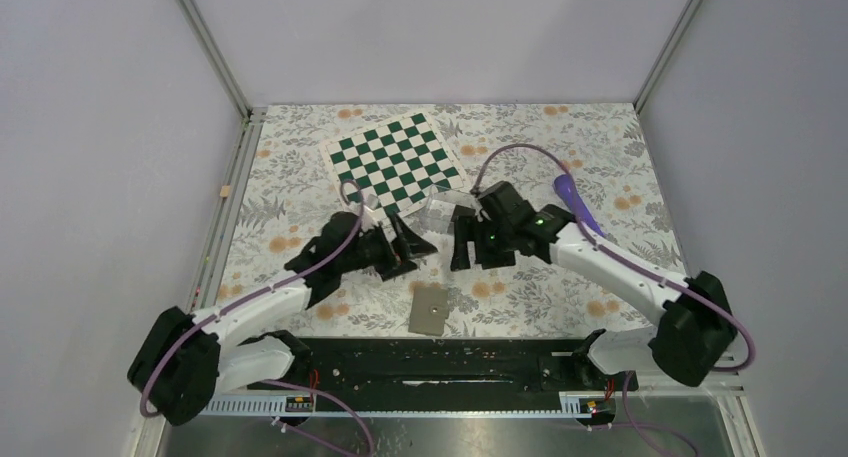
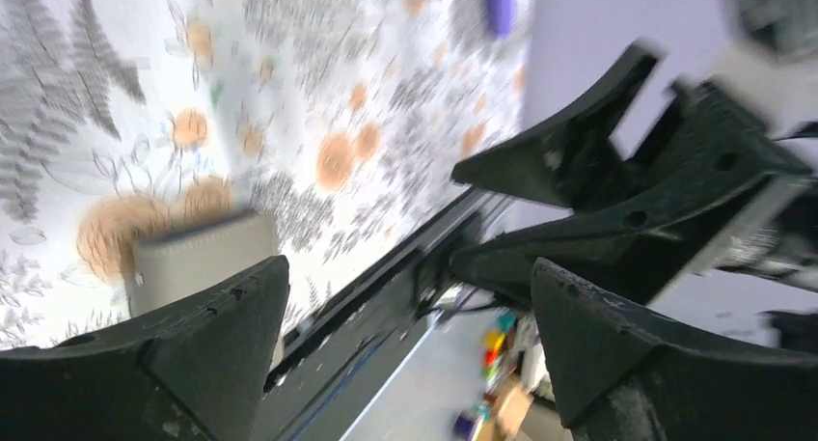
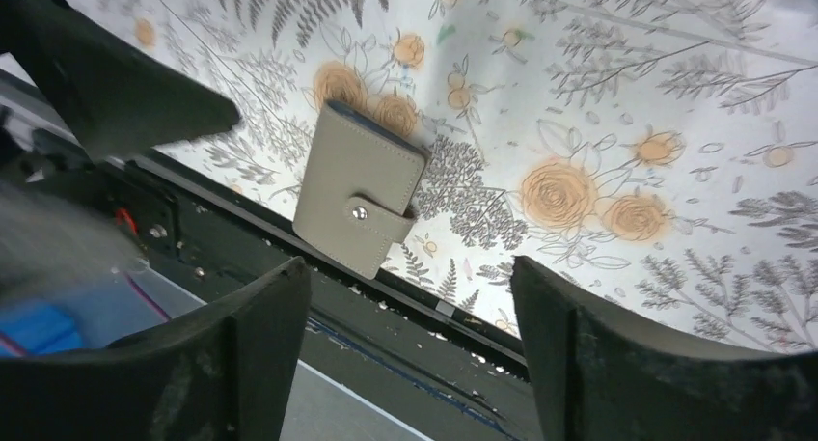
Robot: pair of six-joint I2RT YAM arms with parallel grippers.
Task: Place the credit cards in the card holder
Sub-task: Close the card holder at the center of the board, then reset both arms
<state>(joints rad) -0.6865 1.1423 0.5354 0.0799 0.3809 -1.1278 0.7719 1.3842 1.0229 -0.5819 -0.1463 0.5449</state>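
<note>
The clear acrylic card holder (image 1: 441,209) stands on the floral cloth by the near corner of the checkerboard, between and just beyond my two grippers. A black credit card shows in the holder. My left gripper (image 1: 408,245) is open and empty, its jaws wide apart in the left wrist view (image 2: 410,277). My right gripper (image 1: 462,245) is also open and empty, close to the holder's right side; its wrist view (image 3: 410,267) shows nothing between the fingers. The two grippers face each other a short way apart.
A closed taupe wallet (image 1: 430,309) lies near the table's front edge, also in the right wrist view (image 3: 362,200) and, blurred, in the left wrist view (image 2: 203,258). A green-and-white checkerboard (image 1: 395,162) lies behind. A purple object (image 1: 575,199) lies at the right.
</note>
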